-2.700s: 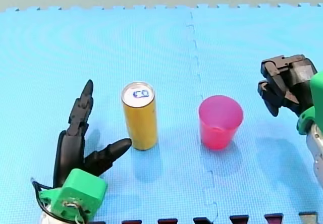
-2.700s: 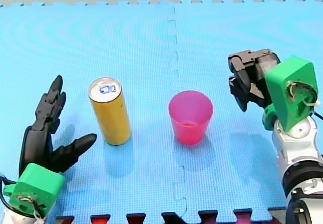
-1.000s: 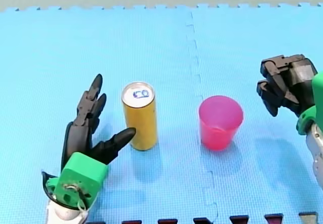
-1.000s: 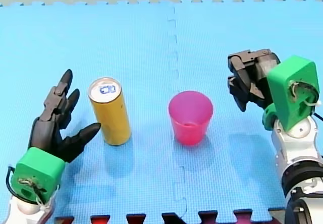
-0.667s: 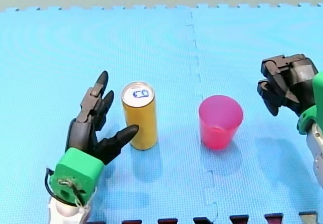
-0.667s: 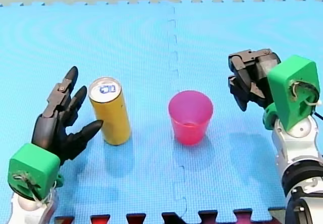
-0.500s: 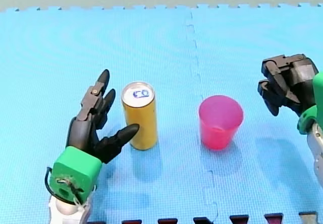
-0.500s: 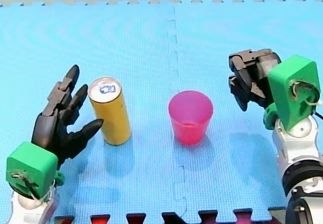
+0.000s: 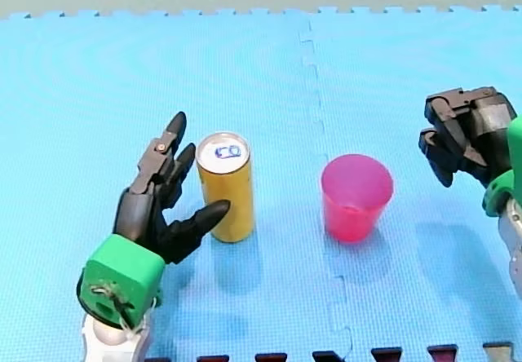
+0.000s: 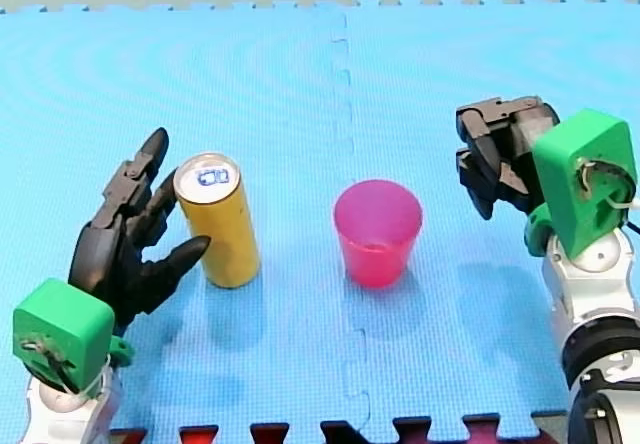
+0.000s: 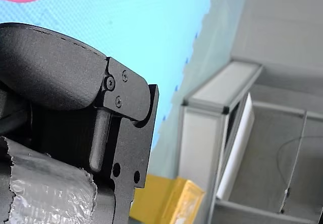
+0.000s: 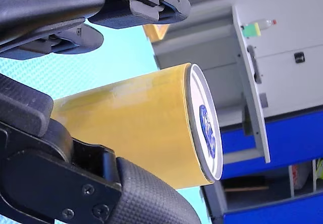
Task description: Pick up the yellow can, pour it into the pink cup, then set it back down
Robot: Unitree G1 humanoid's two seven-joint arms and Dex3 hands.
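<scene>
The yellow can (image 9: 227,192) stands upright on the blue mat, left of centre, its silver top showing. My left hand (image 9: 189,184) is right beside the can's left side, holding nothing. Its thumb (image 9: 205,216) reaches in front of the can's lower part and its fingers (image 9: 167,152) rise beside the can's top. The second wrist view shows the can (image 12: 146,123) between that hand's black fingers (image 12: 65,2). The pink cup (image 9: 356,196) stands upright to the right of the can. My right hand (image 9: 457,138) hovers right of the cup, fingers open, holding nothing.
A seam (image 9: 314,93) in the blue foam mat runs away from me between can and cup. Coloured blocks (image 9: 383,354) line the mat's near edge. Past the mat's edge the first wrist view shows a grey cabinet (image 11: 217,133) and a yellow box (image 11: 171,204).
My left hand has moved forward and to the right, from left of the can to right against its side. The right hand, can and cup have stayed put.
</scene>
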